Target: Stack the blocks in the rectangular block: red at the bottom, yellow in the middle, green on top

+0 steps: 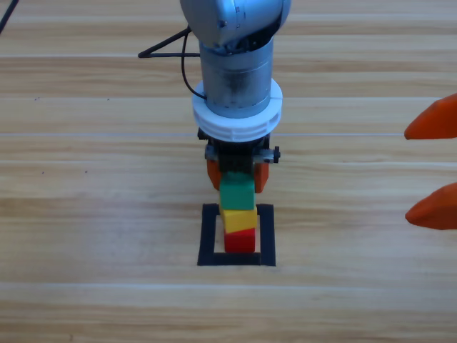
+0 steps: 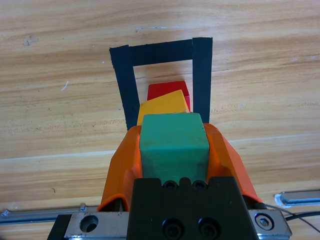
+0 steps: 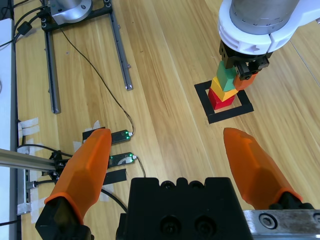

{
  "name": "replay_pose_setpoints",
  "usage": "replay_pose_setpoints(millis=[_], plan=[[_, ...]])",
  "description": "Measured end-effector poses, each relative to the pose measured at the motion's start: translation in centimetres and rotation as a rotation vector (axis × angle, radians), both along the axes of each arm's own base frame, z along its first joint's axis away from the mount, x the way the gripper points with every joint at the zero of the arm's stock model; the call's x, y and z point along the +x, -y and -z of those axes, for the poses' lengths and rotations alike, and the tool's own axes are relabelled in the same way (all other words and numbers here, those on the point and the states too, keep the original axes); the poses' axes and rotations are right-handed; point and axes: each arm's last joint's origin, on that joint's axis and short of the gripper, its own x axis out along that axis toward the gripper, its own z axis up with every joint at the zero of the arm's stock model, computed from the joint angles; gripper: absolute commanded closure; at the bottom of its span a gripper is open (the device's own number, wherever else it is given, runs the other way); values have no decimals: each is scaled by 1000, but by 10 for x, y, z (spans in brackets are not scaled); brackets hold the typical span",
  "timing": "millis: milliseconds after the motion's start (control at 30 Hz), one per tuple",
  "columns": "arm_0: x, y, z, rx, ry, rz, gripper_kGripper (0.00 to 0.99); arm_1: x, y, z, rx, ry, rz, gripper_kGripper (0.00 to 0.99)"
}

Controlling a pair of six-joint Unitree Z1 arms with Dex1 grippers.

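Note:
Inside the rectangular block (image 1: 208, 236), a square outline of black tape, the red cube (image 1: 240, 241) rests on the table. The yellow cube (image 1: 238, 218) sits on it, turned slightly askew. On top is the green cube (image 1: 237, 193), with my left gripper (image 1: 237, 177) shut on it from the far side. The left wrist view shows both orange jaws hugging the green cube (image 2: 173, 145) above yellow (image 2: 160, 106), red (image 2: 167, 89) and the tape (image 2: 160, 52). My right gripper (image 1: 408, 171) waits open at the right edge, holding nothing.
The right wrist view shows the stack (image 3: 222, 91) far off, with metal rails (image 3: 120, 45), cables and small green-lit devices (image 3: 117, 136) on the table to its left. A black cable (image 1: 168, 48) lies behind the left arm.

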Motion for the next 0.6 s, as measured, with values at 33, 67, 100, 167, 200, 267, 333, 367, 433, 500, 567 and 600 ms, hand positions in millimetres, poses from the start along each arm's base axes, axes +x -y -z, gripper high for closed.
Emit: replay_pose_setpoints(millis=[33,67,100,167,200,267,333,367,433,500,567,600], plan=[[0,0,0,0,0,0,616,0,0,0,0,0,0,1],[0,0,0,0,0,1,323,0,0,0,0,0,0,1],[-1,0,0,0,0,1,149,0,0,0,0,0,0,1],[-1,1,0,0,0,2,5,0,0,0,0,0,0,1],[-1,1,0,0,0,2,4,0,0,0,0,0,0,1],[-2,2,0,0,0,4,0,0,0,0,0,0,0,1],[-3,2,0,0,0,5,0,0,0,0,0,0,0,1],[-3,3,0,0,0,7,0,0,0,0,0,0,0,1],[-4,3,0,0,0,8,0,0,0,0,0,0,0,1],[-4,3,0,0,0,8,0,0,0,0,0,0,0,1],[-4,3,0,0,0,8,0,0,0,0,0,0,0,1],[-4,3,0,0,0,8,0,0,0,0,0,0,0,1]])
